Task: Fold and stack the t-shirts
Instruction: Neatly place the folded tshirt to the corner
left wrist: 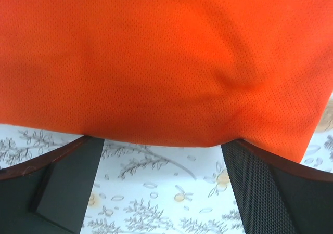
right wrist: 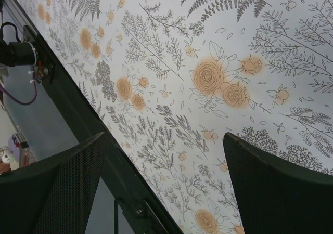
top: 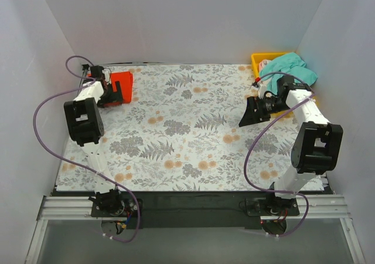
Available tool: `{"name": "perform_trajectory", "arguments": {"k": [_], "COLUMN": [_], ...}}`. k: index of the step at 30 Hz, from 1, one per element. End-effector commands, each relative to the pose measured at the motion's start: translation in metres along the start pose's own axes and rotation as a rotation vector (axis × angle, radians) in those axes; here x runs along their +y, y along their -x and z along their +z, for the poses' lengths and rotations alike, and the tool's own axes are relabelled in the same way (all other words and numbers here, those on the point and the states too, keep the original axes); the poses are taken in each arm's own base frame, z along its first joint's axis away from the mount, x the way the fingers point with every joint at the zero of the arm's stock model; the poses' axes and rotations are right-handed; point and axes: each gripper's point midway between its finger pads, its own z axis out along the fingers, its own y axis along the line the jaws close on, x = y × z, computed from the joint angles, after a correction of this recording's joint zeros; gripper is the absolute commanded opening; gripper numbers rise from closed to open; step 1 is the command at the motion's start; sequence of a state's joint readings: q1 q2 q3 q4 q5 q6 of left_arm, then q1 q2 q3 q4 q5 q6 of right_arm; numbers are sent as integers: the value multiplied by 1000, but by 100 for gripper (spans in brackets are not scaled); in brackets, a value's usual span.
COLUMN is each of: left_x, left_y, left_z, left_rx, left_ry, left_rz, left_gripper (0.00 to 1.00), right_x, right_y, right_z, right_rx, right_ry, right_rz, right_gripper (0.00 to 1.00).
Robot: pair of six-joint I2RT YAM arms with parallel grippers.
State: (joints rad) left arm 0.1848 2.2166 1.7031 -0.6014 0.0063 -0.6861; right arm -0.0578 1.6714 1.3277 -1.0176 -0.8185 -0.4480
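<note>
Keep right tool (top: 250, 112) spread and empty over the flowery worktop (top: 187, 136) on the right. Left tool (top: 117, 94), spread too, tips just meeting the orange-red t-shirt (top: 124, 82) lying far left. Probably next: close left tool, pinch the orange-red t-shirt. Pale bare walls (top: 176, 17) all around.

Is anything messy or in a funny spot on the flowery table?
Yes. The teal t-shirt is crumpled in a heap, spilling over the yellow bin at the far right corner instead of lying flat. The orange t-shirt sits alone at the far left, so nothing is stacked yet.
</note>
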Motion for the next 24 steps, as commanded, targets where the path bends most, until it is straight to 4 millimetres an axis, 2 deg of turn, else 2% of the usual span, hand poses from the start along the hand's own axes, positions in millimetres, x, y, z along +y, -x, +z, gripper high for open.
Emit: {"name": "perform_trajectory", "arguments": {"k": [1,4,5,7,16,24], "left_x": [-26,-22,-20,-17,-18,0], "left_y": [-34,-36,-30,-36,-17,-4], "left_z": [40,51,54,62,65,65], "left_rx": [114,137,127,158,125,104], "left_ry": [-71,-51,-46,-48,-115,-85], "left_rz": [-59,-35,-19,42,232,312], "left_gripper": [95,95,95,96,98,98], "right_x": [1,0,0,-1,-1,1], "right_y": [8,9,9,9,10,12], "right_z": [0,-1,-1,0,0,-3], "right_rx": [-23,-22,-21,-21,-21,-27], "right_ry": [18,15,15,16,16,13], "right_rz": [-6,-7,-6,-3,2,-5], "right_gripper": [98,98,98,98,98,98]}}
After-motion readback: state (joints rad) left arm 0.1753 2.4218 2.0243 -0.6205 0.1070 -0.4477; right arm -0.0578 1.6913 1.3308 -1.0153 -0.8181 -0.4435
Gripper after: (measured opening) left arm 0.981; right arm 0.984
